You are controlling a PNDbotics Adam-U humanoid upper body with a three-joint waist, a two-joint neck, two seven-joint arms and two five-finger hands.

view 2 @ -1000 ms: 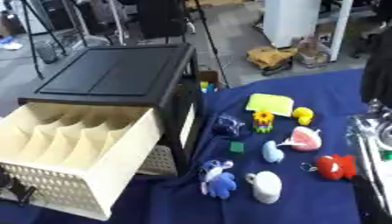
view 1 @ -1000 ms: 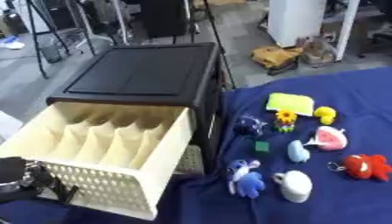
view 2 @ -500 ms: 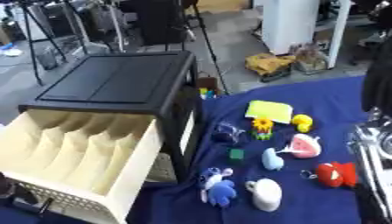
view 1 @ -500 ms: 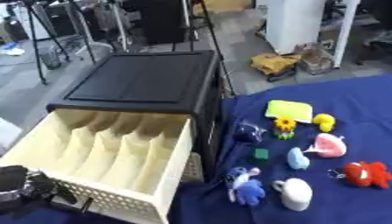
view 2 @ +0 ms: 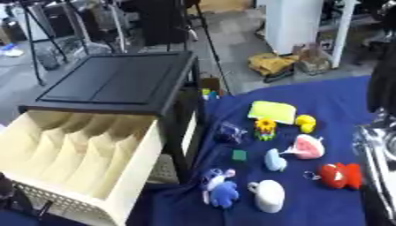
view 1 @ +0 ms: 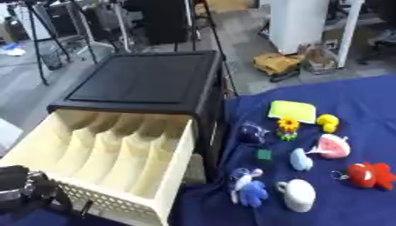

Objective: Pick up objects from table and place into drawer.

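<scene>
Left eye view: the left hand [view 1: 19, 187] shows at 8 o'clock, its fingers unreadable. One open drawer [view 1: 100, 161] at 8 o'clock; ten small objects lie on the blue bench [view 1: 363, 101] at 4 o'clock.

Right eye view: only here a silver right arm [view 2: 375, 150] appears at 3 o'clock, its hand unseen.

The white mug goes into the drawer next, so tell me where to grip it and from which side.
Judging by its pose, grip the white mug across its rounded body, coming down from above. It lies on the blue cloth with its small handle toward the blue plush toy on its left, so close on the clearer near and far sides.
</scene>
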